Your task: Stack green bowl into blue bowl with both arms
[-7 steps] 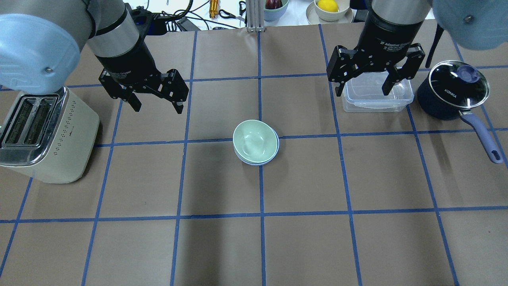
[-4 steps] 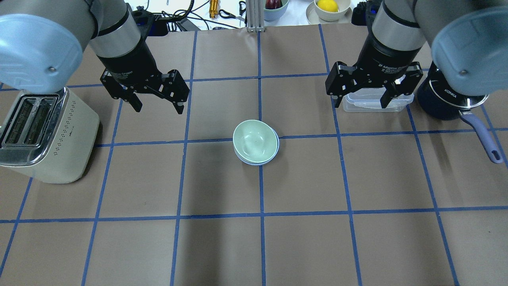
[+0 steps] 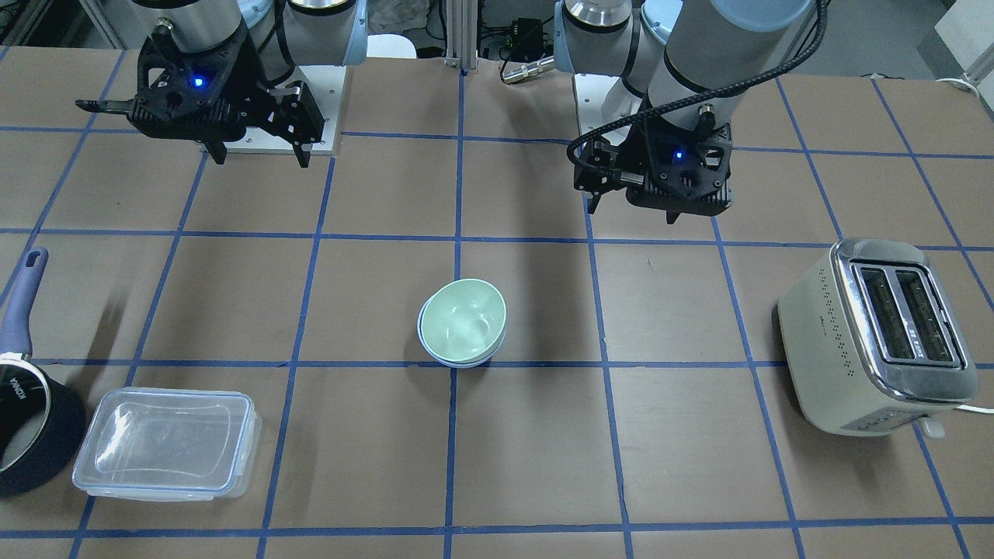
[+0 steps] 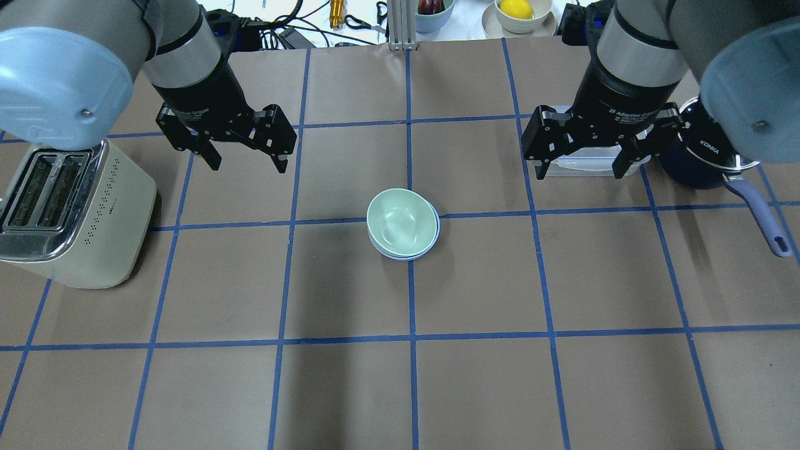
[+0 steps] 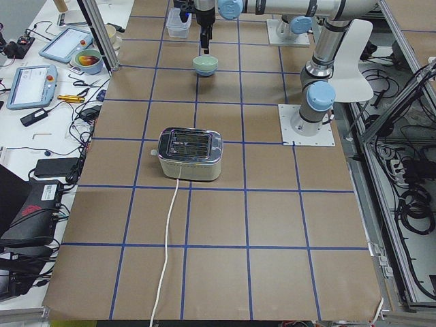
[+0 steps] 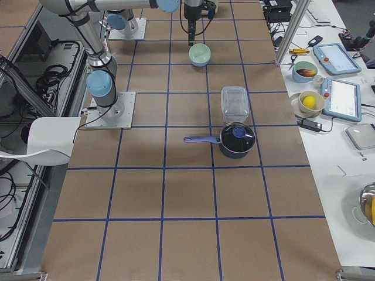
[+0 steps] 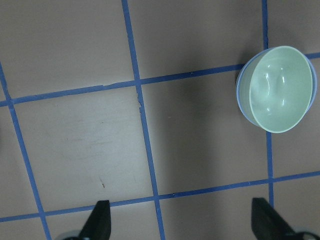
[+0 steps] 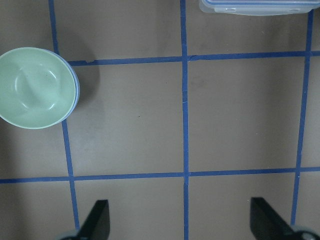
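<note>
The green bowl (image 4: 401, 222) sits nested inside the blue bowl (image 4: 400, 257) at the table's middle. Only a thin blue rim shows around it. The pair also shows in the front view, green bowl (image 3: 463, 320) in blue bowl (image 3: 421, 332). My left gripper (image 4: 248, 164) hangs open and empty above the table, left of and behind the bowls. My right gripper (image 4: 582, 174) hangs open and empty to the right and behind them. The left wrist view shows the green bowl (image 7: 279, 89) at upper right. The right wrist view shows it (image 8: 34, 87) at upper left.
A cream toaster (image 4: 69, 212) stands at the left edge. A clear lidded container (image 3: 167, 442) lies beyond my right gripper. A dark pot (image 4: 706, 162) with a glass lid and purple handle stands beside it. Bowls with fruit (image 4: 516, 9) sit beyond the table's far edge.
My right arm has moved toward the robot's side and a little right, and now covers most of the clear container. My left gripper has barely shifted. The bowls have not moved.
</note>
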Motion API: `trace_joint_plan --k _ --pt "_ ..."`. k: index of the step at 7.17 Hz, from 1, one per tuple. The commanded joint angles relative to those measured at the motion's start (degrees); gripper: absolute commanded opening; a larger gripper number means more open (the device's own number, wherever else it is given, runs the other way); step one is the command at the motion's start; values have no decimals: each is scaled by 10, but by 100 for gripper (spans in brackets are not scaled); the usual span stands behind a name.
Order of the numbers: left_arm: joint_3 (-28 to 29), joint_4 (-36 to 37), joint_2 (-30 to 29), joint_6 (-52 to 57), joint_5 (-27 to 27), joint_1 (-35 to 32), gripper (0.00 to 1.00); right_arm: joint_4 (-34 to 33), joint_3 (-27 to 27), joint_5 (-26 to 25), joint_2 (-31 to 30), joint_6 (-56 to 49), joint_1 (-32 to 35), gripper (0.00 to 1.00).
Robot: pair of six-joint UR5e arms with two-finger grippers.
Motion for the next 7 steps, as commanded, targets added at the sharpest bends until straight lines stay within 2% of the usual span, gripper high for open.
trace_joint_plan --k 1,7 --pt "-15 10 14 -35 2 -1 100 5 -3 1 4 -5 -1 100" --pt "-22 -21 50 -39 3 -4 100 0 3 3 15 -9 -1 100"
